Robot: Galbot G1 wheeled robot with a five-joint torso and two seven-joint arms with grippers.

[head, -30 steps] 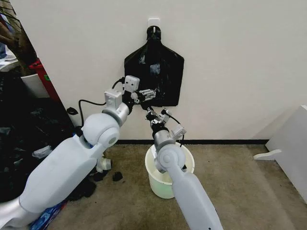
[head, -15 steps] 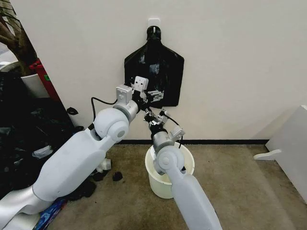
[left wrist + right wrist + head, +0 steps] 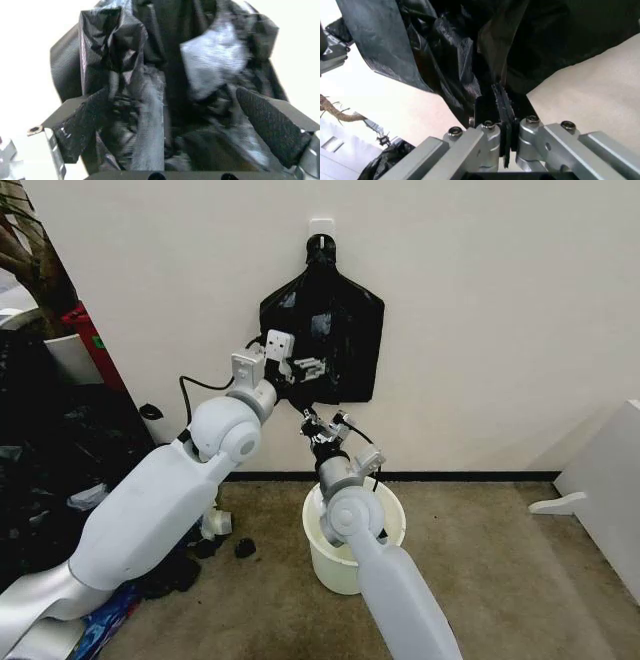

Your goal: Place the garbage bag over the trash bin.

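A flat black plastic bundle [image 3: 325, 330] with a pinched neck hangs from a white wall hook [image 3: 320, 228]. My left gripper [image 3: 305, 367] is open against the bundle's lower middle. In the left wrist view its fingers [image 3: 267, 125] stand wide apart around crinkled glossy plastic [image 3: 210, 56]. My right gripper [image 3: 318, 420] reaches up from below. It is shut [image 3: 498, 101] on a thin black film at the bundle's bottom edge [image 3: 445, 45]. I cannot tell whether that film is a single garbage bag. The cream-white trash bin [image 3: 325, 560] stands on the floor under both grippers, partly hidden by my right arm.
A big heap of dark bags [image 3: 50, 470] fills the left side next to a red object [image 3: 95, 345]. Small black scraps [image 3: 243, 548] lie on the carpet left of the bin. A white panel [image 3: 610, 490] stands at the right. Open carpet lies right of the bin.
My left gripper shifted slightly right, then came back a little left. The right gripper has stayed at the bundle's bottom edge.
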